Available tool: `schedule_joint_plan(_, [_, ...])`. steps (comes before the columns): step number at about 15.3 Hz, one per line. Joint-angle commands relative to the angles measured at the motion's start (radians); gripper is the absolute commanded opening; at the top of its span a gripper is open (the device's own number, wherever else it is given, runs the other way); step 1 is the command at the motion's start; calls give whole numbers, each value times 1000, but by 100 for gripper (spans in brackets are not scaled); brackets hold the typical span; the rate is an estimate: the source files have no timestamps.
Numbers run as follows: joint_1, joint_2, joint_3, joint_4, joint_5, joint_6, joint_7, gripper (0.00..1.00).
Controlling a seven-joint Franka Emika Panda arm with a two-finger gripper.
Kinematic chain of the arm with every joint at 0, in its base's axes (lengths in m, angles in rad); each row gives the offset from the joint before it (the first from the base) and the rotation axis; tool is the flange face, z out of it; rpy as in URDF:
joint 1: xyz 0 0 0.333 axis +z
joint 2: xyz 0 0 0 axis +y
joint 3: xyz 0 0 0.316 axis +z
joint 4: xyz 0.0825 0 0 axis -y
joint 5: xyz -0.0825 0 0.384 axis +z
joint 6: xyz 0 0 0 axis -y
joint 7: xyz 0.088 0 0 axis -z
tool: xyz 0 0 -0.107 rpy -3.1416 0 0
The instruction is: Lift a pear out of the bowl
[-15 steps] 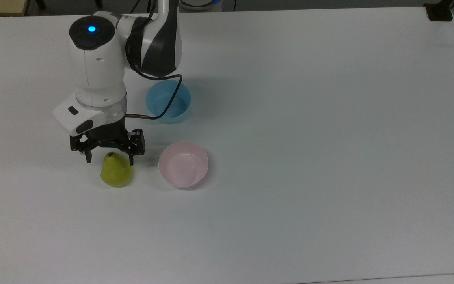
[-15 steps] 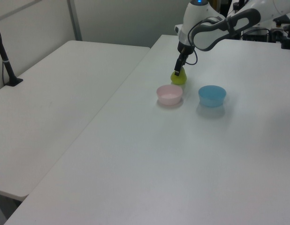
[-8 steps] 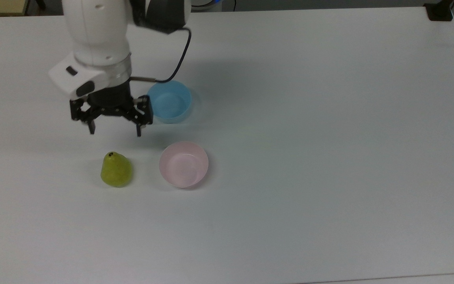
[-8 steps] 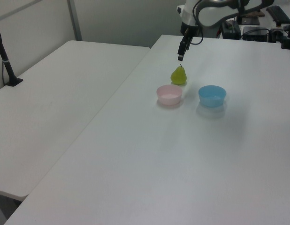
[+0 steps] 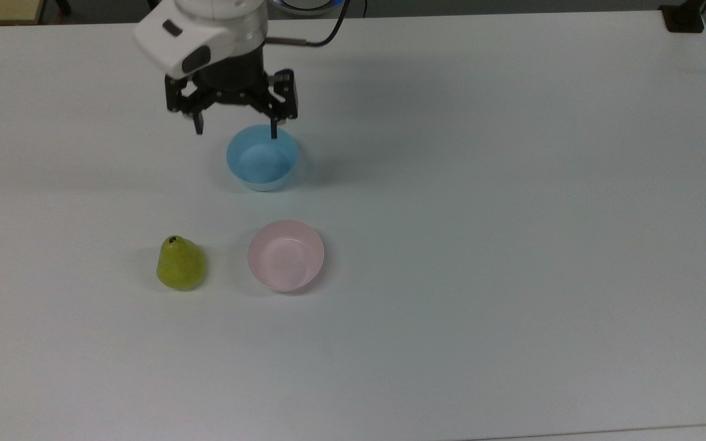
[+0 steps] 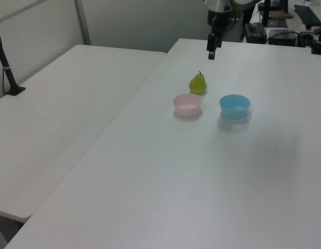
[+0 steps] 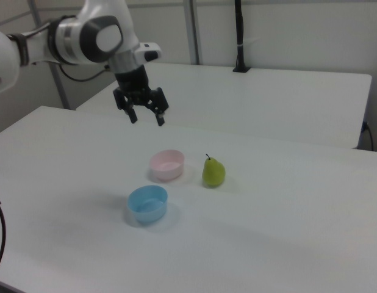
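Observation:
The yellow-green pear (image 5: 181, 264) (image 6: 198, 83) (image 7: 213, 172) stands upright on the white table, outside the pale pink bowl (image 5: 285, 255) (image 6: 187, 104) (image 7: 167, 165), which has nothing in it. In the top view the pear is to the bowl's left, a short gap apart. My gripper (image 5: 236, 127) (image 6: 211, 52) (image 7: 146, 118) hangs open and empty high above the table, far from the pear; in the top view it sits over the upper rim of the light blue bowl (image 5: 261, 157).
The light blue bowl (image 6: 235, 105) (image 7: 147, 203) stands close to the pink one. A second white table (image 6: 62, 98) adjoins this one, with a black post (image 7: 239, 36) on it. The white table (image 5: 512, 214) spreads wide to the top view's right.
The gripper, open around the pear's top a second ago, has risen away from it and moved toward the top view's upper right. The pear stays standing where it was.

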Motion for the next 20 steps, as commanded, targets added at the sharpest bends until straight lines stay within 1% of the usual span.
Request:
schedule_joint_plan(1, [41,-80,-10,-35,3,-92,65,100])
schedule_joint_plan(5, [73,-129,-17,-49,3,-141,126,100])
schedule_joint_plan(9, [75,-193,-16,-104,7,-159,137,100])
schedule_joint_plan(11, [75,-199,-16,-107,15,-187,137,100])
schedule_joint_plan(13, [69,-208,-17,-107,38,-204,137,100])
schedule_joint_plan(15, [57,-212,-19,-106,93,-201,137,100])
schedule_joint_plan(20, [46,-210,-19,-103,96,-201,134,100])
